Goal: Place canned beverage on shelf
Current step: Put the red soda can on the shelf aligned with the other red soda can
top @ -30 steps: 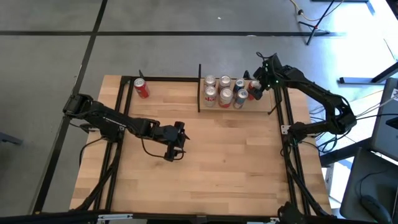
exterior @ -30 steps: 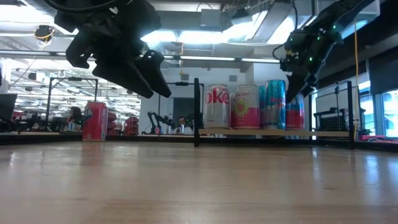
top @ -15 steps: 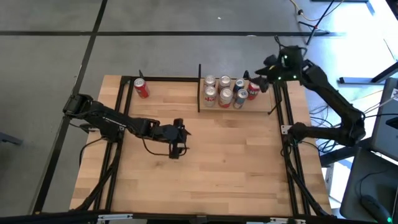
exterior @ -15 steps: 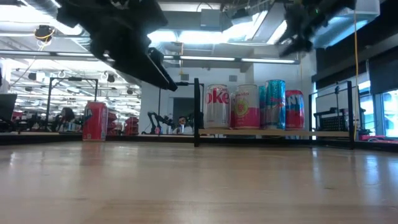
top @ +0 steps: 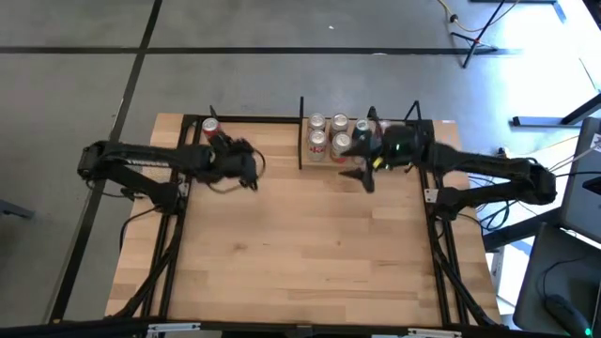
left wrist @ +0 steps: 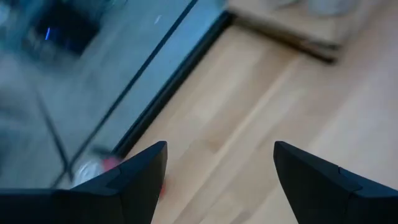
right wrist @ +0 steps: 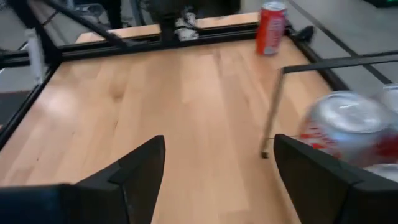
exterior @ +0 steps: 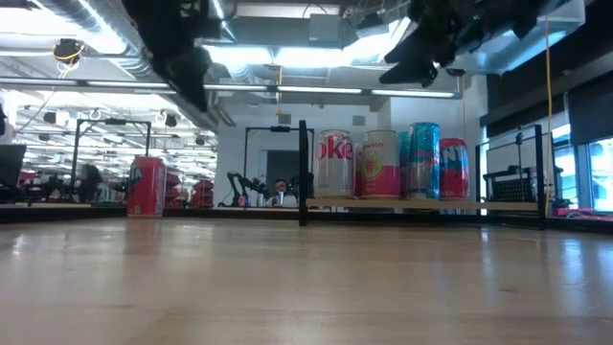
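high view shows one red can standing alone at the far left of the tabletop, well apart from the shelf, which sits at the far right-centre and already carries a cluster of cans. the left gripper hovers just beside the red can, on its near right, with its fingers spread wide and nothing between them; its wrist camera catches only a blur of red past one finger. the right gripper hangs just in front of the shelf's near edge, fingers also parted and holding nothing.

the step in hand looks like the reach for the lone can. to do it well, the left gripper should line up so the can sits squarely between the two fingers, come in level rather than tilted, and close around the can's middle so it does not tip. the black frame bar runs close behind the can, so the approach is safest from the open near side. the right arm would do best to keep clear of the shelf front.
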Motion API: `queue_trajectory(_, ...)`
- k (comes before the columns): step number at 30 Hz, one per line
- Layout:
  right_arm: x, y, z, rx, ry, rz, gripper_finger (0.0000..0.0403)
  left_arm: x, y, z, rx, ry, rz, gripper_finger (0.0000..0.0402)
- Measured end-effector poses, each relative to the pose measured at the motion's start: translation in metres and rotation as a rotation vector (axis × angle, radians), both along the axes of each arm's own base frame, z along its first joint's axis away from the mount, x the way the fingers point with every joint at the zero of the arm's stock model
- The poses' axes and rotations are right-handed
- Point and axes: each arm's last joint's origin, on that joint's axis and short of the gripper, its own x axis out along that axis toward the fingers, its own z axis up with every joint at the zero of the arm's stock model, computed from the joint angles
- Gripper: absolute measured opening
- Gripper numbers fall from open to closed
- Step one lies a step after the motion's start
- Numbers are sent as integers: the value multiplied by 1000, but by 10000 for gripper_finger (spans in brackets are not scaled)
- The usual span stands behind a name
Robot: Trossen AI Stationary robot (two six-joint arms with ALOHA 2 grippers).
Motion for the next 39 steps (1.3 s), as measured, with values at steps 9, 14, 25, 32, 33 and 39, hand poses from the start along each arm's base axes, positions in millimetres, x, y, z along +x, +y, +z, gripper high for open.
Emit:
queue_trajectory(9, 9, 51, -29, -66, -140, 126, 284, -46, 80, -1, -179, 76, 345, 289)
queue_trajectory(14, 10, 65, -25, -90, -198, 188, 284, -66, 108, -3, -241, 87, 433, 289)
queue_trajectory(25, 10, 69, -26, -90, -188, 200, 285, -92, 145, -1, -326, 2, 425, 289)
queue_trajectory(32, 10, 69, -26, -90, -188, 201, 285, -97, 151, -1, -310, 14, 404, 290)
queue_trajectory(33, 10, 69, -26, -90, -188, 201, 285, -100, 153, 0, -304, 3, 421, 292)
queue_trajectory(39, 10, 69, -26, -89, -188, 205, 285, -106, 169, -7, -393, -99, 436, 347)
